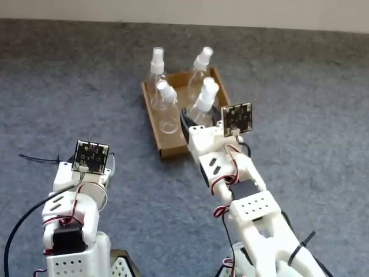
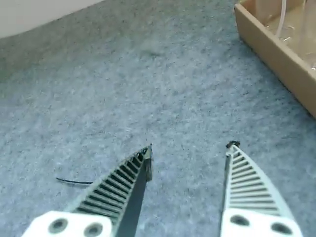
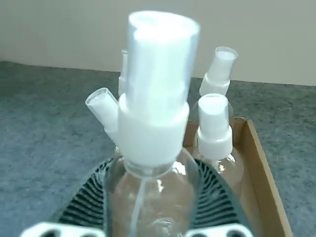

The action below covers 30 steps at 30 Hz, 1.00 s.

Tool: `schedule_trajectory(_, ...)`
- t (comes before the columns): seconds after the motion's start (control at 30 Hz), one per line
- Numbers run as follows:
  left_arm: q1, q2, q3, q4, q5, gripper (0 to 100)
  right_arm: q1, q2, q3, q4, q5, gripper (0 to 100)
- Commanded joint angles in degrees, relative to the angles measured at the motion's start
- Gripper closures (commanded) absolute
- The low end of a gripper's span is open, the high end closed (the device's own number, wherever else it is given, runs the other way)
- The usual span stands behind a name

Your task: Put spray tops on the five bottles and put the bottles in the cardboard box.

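The right gripper [image 3: 154, 173] is clenched on a clear spray bottle [image 3: 148, 202], spray top [image 3: 158, 84] on, at the near end of the cardboard box [image 1: 174, 153]; 4 other capped bottles [image 1: 167, 107] stand inside; the left gripper [image 2: 190, 148] hangs released over grey carpet [image 2: 123, 89].

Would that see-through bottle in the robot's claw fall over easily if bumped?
Probably yes. The bottle in the right gripper looks clear and empty, so likely light. It is tall with a big spray top, so a bump could tip it. Its round, smooth sides might slip or roll.
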Motion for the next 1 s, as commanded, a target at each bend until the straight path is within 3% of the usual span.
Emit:
schedule_trajectory(0.0, -0.5, -0.7, 0.4, -0.8, -0.4, 78, -0.4, 1.3, -2.9, -1.0, 0.6, 99.4)
schedule_trajectory(0.2, -0.5, -0.7, 0.7, -0.8, -0.4, 78, -0.2, 8.7, -6.4, -1.5, 2.5, 99.4)
schedule_trajectory(0.97, -0.5, -0.7, 0.7, -0.7, -0.4, 78, -0.4, 12.0, -7.8, -6.7, 2.9, 99.4)
